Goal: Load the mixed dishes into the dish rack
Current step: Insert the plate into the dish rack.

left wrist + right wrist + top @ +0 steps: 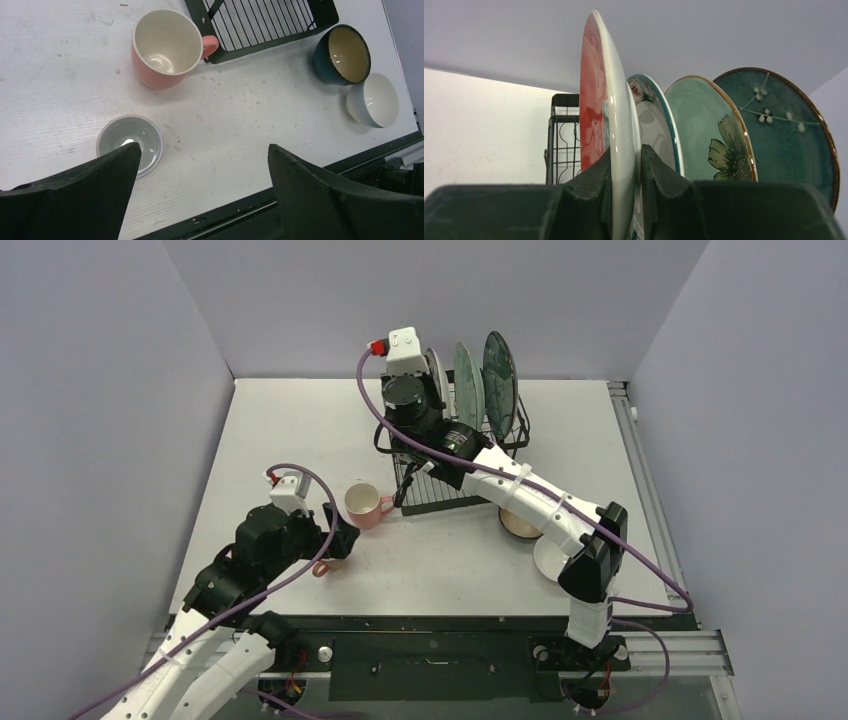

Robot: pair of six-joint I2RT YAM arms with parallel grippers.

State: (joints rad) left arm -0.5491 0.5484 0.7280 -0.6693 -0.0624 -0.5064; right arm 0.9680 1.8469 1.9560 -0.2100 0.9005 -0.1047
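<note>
Right gripper (626,165) clenched on the rim of red-orange plate (591,100), which stands on edge between both fingers, red face toward frame left, at the end of dish rack (560,130). Can't tell if it's seated in a slot. Behind it white plate (656,125), light green plate (704,125) and dark teal plate (784,130), all upright and parallel. Left wrist view: left gripper (202,155) spread wide, empty, over tabletop (250,115). Pink mug (162,50) is ahead, upright, empty, handle toward the rack tray corner. Small grey cup (130,142) by one finger, empty. Dark bowl (342,55) and small white bowl (375,100) side by side, empty. Top view: rack far centre, mug near left gripper, not touching.
</note>
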